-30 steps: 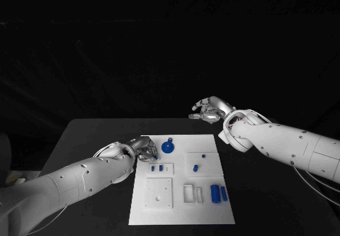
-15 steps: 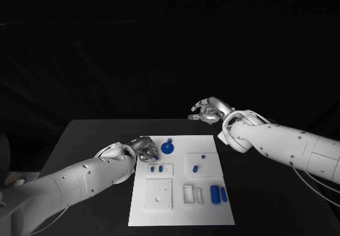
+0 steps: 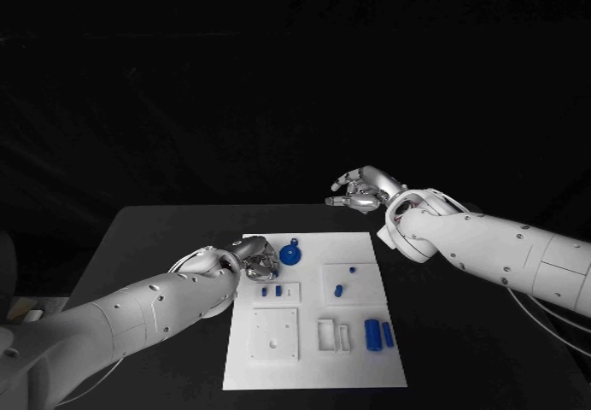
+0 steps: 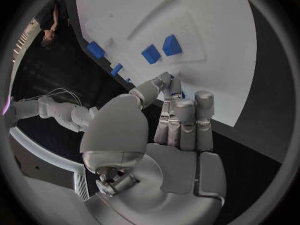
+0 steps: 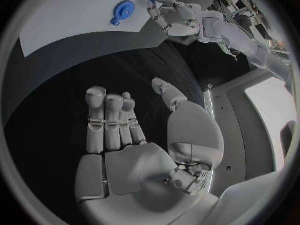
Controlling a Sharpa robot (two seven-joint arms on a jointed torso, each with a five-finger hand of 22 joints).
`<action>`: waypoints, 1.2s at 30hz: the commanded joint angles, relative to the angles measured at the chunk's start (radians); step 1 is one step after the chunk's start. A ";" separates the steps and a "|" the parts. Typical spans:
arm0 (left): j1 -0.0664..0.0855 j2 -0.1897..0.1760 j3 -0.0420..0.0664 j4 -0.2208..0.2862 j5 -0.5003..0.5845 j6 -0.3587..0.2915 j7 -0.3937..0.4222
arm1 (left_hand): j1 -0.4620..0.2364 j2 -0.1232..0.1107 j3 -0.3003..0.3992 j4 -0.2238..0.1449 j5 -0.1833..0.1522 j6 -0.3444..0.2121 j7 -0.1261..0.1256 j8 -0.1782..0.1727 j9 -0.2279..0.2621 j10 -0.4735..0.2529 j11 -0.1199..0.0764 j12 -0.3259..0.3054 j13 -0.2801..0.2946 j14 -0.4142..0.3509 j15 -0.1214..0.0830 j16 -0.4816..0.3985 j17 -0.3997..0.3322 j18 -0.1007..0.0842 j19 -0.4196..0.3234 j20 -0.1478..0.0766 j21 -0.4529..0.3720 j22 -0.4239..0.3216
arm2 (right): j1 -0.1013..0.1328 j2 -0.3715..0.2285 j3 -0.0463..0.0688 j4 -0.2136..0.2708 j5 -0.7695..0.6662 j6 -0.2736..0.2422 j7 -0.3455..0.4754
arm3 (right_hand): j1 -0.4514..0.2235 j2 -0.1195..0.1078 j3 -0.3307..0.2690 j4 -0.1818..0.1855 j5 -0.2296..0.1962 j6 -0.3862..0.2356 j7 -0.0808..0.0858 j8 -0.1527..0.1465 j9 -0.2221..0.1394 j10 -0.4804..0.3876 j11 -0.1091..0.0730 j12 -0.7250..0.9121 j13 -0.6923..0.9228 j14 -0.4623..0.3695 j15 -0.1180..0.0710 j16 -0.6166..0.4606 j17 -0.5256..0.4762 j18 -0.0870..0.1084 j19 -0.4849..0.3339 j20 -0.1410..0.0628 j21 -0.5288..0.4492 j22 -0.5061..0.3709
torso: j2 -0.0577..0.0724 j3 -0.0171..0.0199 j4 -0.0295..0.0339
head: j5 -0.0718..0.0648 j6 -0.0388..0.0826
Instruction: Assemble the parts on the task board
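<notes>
Reaching over the white task board (image 3: pixel 314 342), my left hand (image 3: pixel 255 257), fingers closed on a small blue part, must next let it go.

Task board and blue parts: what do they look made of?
Task board: probably matte white plastic, since it looks evenly white, without glare, and has moulded recesses. Parts, such as the round one: likely solid-coloured plastic with a dull sheen. Neither can be confirmed by sight alone.
</notes>
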 commanded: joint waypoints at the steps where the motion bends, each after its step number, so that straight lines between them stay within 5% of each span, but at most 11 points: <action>1: -0.004 0.002 -0.006 -0.003 -0.008 0.013 -0.002 | 0.001 0.011 0.005 -0.001 0.005 0.005 -0.001 0.006 0.001 0.008 -0.003 -0.002 -0.001 -0.001 -0.005 0.004 -0.001 0.082 -0.002 -0.023 0.005 0.011 | 0.000 0.001 0.000 0.001 -0.010 0.010 0.006 | 0.001 0.012 -0.001 -0.001 -0.005 -0.002 0.008 0.005 -0.001 -0.007 0.001 0.003 -0.002 0.005 -0.002 -0.003 -0.001 0.101 0.000 -0.010 -0.003 0.001 | 0.000 0.0002 0.0004 | 0.000 0.000; 36: -0.004 -0.001 -0.013 -0.004 -0.029 0.015 -0.011 | 0.003 0.010 0.009 -0.004 0.015 0.008 -0.002 0.009 0.000 0.012 -0.003 -0.003 0.000 0.000 -0.005 0.005 -0.003 0.080 0.000 -0.025 0.006 0.010 | 0.000 0.000 0.000 0.000 -0.010 0.011 0.006 | 0.001 0.012 -0.002 -0.001 -0.005 -0.002 0.007 0.005 -0.002 -0.008 0.001 0.004 -0.004 0.005 -0.002 -0.003 -0.001 0.101 0.001 -0.010 -0.004 0.002 | -0.001 -0.0010 0.0006 | 0.003 -0.008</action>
